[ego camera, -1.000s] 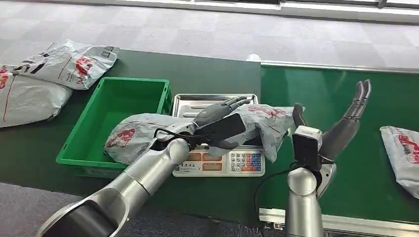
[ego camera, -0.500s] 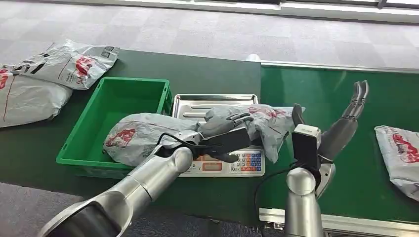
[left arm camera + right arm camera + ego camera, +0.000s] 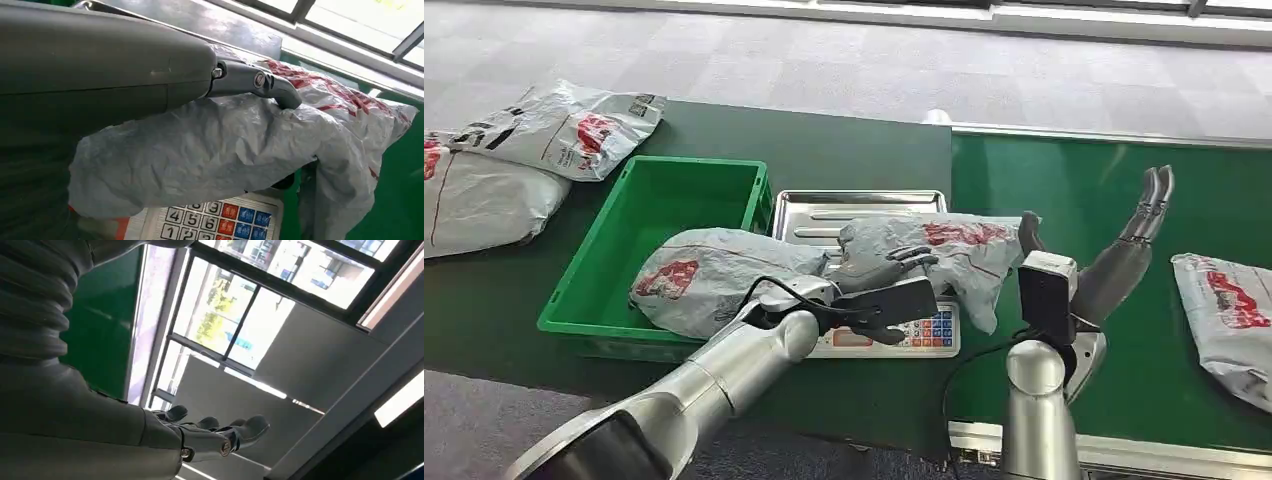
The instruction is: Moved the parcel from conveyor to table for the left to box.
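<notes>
A crumpled grey parcel with red print lies on the steel pan of a scale between the green box and the conveyor. My left hand grips its near edge, fingers curled over the top of the parcel and a dark part of the hand under it. My right hand is raised over the conveyor, fingers straight and apart, holding nothing; the right wrist view shows the right hand against windows.
A second grey parcel lies across the box's near right corner. Another parcel rides on the conveyor at the right edge. Two more parcels lie on the table at the far left. The scale's keypad faces me.
My left hand has drawn back toward me and its fingers have curled down onto the parcel. The parcel on the conveyor has moved a little to the left. The right hand has stayed put.
</notes>
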Robot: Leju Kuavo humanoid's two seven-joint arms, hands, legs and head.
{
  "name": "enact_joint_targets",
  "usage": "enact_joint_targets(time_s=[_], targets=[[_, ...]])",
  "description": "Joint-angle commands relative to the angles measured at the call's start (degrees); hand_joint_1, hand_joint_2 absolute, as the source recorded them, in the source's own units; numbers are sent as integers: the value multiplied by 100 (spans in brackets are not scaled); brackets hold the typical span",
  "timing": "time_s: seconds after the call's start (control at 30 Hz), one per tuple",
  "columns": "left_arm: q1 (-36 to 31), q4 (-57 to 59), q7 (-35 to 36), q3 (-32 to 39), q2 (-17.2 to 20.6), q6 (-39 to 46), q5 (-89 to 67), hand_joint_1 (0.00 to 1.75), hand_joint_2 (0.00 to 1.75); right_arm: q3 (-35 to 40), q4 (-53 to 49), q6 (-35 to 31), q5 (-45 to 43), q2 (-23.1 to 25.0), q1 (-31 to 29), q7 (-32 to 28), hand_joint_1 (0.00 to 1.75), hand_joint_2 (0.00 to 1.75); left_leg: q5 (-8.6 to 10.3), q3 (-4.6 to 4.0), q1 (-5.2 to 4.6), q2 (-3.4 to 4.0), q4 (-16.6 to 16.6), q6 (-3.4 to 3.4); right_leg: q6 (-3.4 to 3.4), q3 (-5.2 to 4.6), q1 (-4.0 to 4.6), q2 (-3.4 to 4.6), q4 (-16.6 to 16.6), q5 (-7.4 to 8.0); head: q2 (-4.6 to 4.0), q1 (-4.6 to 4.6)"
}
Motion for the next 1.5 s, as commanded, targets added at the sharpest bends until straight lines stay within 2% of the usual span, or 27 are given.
enact_joint_targets(time_s=[0.03, 0.13, 0.17, 0.2, 0.23, 0.33, 0.97, 1.03, 1.1, 1.4, 1.47, 1.5], targets=[[-186, 338, 61, -379, 96, 44, 104, 0, 175, -395, 290, 11, 3, 221, -286, 30, 0, 175, 1, 2, 2, 6, -1, 6, -14, -4, 3, 22, 1, 4, 0, 0], [-161, 448, 147, -382, 96, 214, 219, 0, 175, -434, 314, 11, 7, 221, -340, 22, 0, 175, 2, 2, 0, 9, -2, 6, -15, -6, 2, 26, 4, 5, 0, 0], [-158, 495, 141, -372, 96, 296, 270, 47, 175, -452, 315, 11, -2, 221, -337, 15, 0, 175, 1, 1, 3, 6, 0, 4, -10, -3, 4, 18, 1, 4, 0, 0], [-154, 534, 145, -331, 96, 431, 305, 175, 175, -455, 316, 11, -8, 221, -331, 8, 0, 175, 1, 2, -1, 6, -1, 3, -7, -3, 0, 16, 2, 2, 0, 0], [-157, 615, 132, -263, 96, 582, 369, 175, 175, -476, 303, 11, -25, 221, -318, -8, 0, 175, 5, 4, 1, 11, -5, 9, -21, -7, 3, 36, 2, 8, 0, 0], [-194, 829, 93, -103, 96, 783, 466, 175, 175, -518, 293, 11, -72, 221, -293, -50, 0, 175, 1, 6, 5, 8, -2, 5, -14, 1, 7, 25, -3, 6, 0, 0], [-262, 1079, 118, 168, 96, 1052, 458, 175, 175, -545, 439, 11, -85, 221, -380, -80, 0, 175, 0, 1, 0, 13, -1, 5, -12, -3, 13, 28, 4, 4, 0, 0], [-270, 1076, 130, 254, 108, 1273, 447, 175, 175, -549, 413, 11, -76, 221, -364, -62, 0, 175, 1, 5, 0, 15, -3, 7, -17, -1, 13, 36, 3, 6, 0, 0], [-317, 1018, 155, 375, 148, 1915, 362, 175, 175, -572, 352, 11, -64, 221, -328, -38, 0, 175, 0, 2, 1, 12, 1, 5, -13, -1, 14, 28, 4, 4, 0, 0], [-317, 1018, 155, 375, 148, 1915, 362, 175, 175, -572, 352, 11, -64, 221, -328, -38, 0, 175, 1, -2, 0, 12, 2, 6, -14, -10, 13, 28, 7, 4, 0, 0], [-553, 783, 207, 703, 278, 3324, 277, 175, 175, -625, 188, 11, -64, 221, -227, -16, 0, 175, 0, -4, 0, 8, 2, 3, -9, -5, 13, 18, 7, 2, 0, 0], [-659, 696, 202, 795, 338, 3598, 274, 175, 175, -632, 149, 11, -75, 221, -195, -20, 0, 175, 1, -8, 1, 8, 6, 4, -13, -11, 14, 24, 12, 2, 0, 0]])
